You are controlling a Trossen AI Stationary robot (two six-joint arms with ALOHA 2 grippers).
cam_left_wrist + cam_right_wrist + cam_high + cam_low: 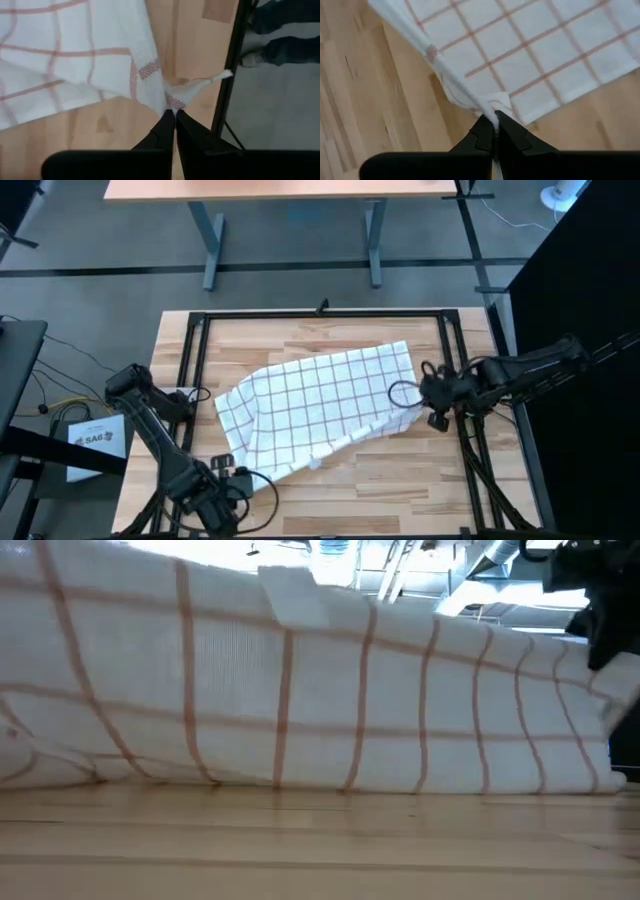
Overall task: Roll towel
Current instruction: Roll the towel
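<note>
Towel place: The towel [325, 408] lies in the middle of the worktop [400, 480], inside the black frame [320, 314]. It is not flat. It is a bit bunched, and one part is folded over.

Left end effector: The left end effector [174, 114] is at the towel's near-left corner. Its two fingers are pressed tight together on a tiny bit of that corner.

Right end effector: The right end effector [495, 119] is at the towel's right corner. Its fingers are also pinched tight, on the edge of the cloth.

Towel direction: The towel's long way runs slanted, from the near-left corner up to the far-right corner. One end is on the right, near the right arm. The other end points to the left arm.

Little tag: A small white tag [207, 82] sticks out by the left corner.

What could go wrong: Each grip holds only a small bit of cloth. I think a hard pull could make a corner slip out.

Another worry: The towel sits crooked and wrinkled. If the arms roll it like this, the roll may come out lopsided or lumpy.

One more worry: The cloth is thin and floppy. It could sag in the middle or catch on the frame when it moves.
</note>
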